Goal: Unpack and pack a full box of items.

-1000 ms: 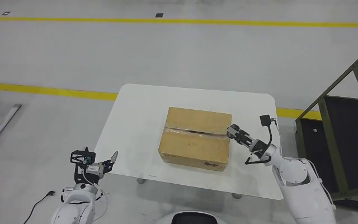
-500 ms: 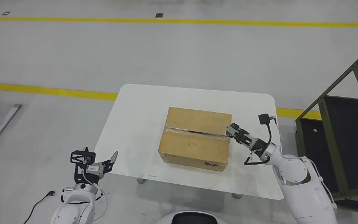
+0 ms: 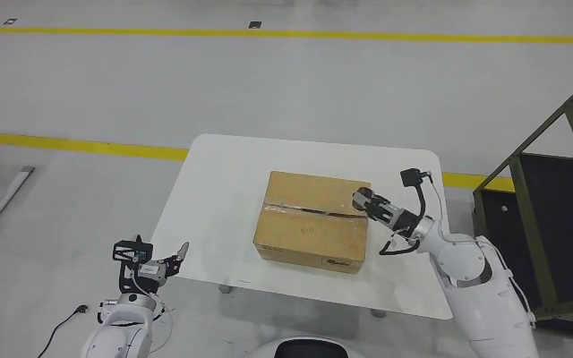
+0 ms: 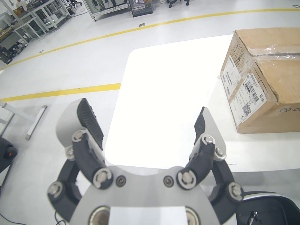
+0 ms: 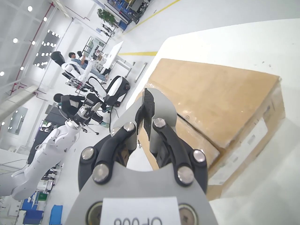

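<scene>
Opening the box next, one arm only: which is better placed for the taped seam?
Right. The right gripper, shut, sits at the top edge of the box, by the end of its taped seam; the left gripper, open, hangs off a corner of the table, apart from the box.

Taped cardboard box point(image 3: 313, 219) stood at the middle of the white table point(image 3: 224, 174). Right gripper point(image 3: 361, 199) was at its top right edge. Left gripper point(image 3: 179, 253) hung just off the table's near left corner.

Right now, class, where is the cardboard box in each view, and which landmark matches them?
Top view: cardboard box near centre.
Left wrist view: cardboard box beyond the open left gripper.
Right wrist view: cardboard box past the shut right gripper.
Shared landmark: taped seam across its top.
</scene>
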Tool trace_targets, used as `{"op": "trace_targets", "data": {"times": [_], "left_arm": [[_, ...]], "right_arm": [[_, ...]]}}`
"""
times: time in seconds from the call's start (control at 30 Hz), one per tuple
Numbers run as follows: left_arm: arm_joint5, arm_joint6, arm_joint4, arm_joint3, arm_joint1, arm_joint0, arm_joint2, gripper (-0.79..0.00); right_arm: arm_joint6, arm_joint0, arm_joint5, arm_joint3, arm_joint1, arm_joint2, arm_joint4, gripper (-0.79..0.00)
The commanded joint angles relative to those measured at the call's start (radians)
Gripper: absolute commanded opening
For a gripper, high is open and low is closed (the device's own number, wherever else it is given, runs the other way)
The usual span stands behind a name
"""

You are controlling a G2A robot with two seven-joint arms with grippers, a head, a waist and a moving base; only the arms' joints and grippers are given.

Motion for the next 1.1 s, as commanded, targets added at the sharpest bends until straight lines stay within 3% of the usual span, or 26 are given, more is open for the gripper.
{"op": "trace_targets", "data": {"times": [0.0,0.13,0.37,0.83,1.07], "left_arm": [[0.0,0.0,0.0,0.0,0.0,0.0,0.0,0.0],[0.0,0.0,0.0,0.0,0.0,0.0,0.0,0.0],[0.0,0.0,0.0,0.0,0.0,0.0,0.0,0.0],[0.0,0.0,0.0,0.0,0.0,0.0,0.0,0.0],[0.0,0.0,0.0,0.0,0.0,0.0,0.0,0.0]], "right_arm": [[-0.002,0.029,0.052,-0.005,-0.004,-0.026,-0.011,-0.785],[0.028,0.102,0.12,0.004,-0.012,-0.086,-0.022,-0.785],[0.077,0.254,0.148,0.087,-0.033,-0.212,-0.044,-0.785],[0.075,0.246,0.13,0.068,-0.033,-0.216,-0.051,-0.785],[0.085,0.306,0.122,0.085,-0.044,-0.265,-0.03,-0.785]]}}
